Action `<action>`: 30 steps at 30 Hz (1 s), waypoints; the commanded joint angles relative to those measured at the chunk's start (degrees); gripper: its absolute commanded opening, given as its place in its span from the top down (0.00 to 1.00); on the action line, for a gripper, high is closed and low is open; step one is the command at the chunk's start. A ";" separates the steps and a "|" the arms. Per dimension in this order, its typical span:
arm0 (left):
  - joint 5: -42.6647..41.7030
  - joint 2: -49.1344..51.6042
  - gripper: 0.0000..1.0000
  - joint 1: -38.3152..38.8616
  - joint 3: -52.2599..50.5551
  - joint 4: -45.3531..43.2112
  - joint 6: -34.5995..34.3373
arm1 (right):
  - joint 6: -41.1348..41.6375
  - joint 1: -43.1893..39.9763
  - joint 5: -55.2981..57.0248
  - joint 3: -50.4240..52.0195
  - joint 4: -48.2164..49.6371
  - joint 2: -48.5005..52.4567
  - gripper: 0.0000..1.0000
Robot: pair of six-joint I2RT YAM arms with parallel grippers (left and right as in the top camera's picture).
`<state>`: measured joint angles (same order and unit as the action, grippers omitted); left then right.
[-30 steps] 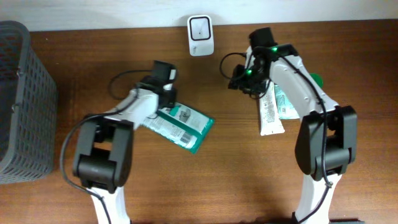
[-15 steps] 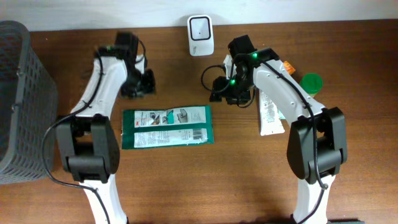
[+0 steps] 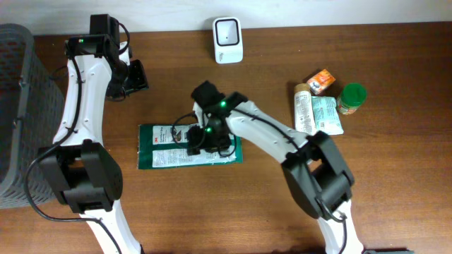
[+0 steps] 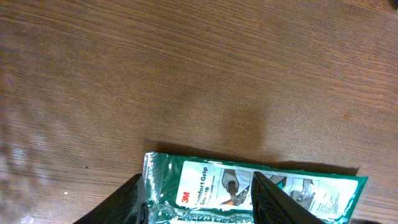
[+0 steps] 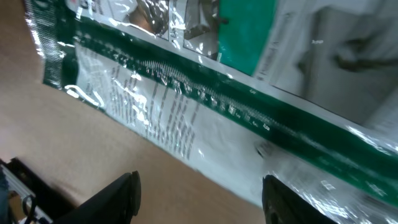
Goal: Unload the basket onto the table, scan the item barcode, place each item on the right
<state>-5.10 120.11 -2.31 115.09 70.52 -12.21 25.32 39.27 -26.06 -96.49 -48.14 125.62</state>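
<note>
Green-white flat plastic packet (image 3: 159, 152) lies mid-table; right gripper (image 3: 200, 137) over it, jaws spread, so prob. pickup step. Left gripper (image 3: 134, 76) at 10 o'clock, spread, empty. Nxt: pinch edge, lift twd white scanner (image 3: 228, 30), 12 o'clock.

Green packet (image 4: 249, 186), left wrist view: red "3M" logo (image 4: 186, 198) near its left end. "Comfort Grip" is printed just beside the logo. The line under that looks like "Gloves" but is partly cut off. Right wrist view: rows of small dark print on the packet, too blurred to read. Overhead: all other labels too small to read.
</note>
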 commanded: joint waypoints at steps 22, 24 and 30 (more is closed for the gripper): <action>-0.09 -1.86 0.60 3.58 -6.64 1.62 1.22 | -2.73 -15.39 2.67 -10.45 -5.99 -0.98 0.34; -0.07 -1.86 0.69 5.14 -10.03 1.75 1.22 | -4.15 -19.12 2.69 -10.54 -7.23 -0.57 0.34; 0.22 -1.86 0.72 7.63 -23.19 -12.41 7.91 | -6.51 -18.84 -0.33 -9.53 -14.49 1.09 0.35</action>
<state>-5.15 119.33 6.13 94.65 63.24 -8.93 21.08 17.65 -24.29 -106.17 -60.53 126.69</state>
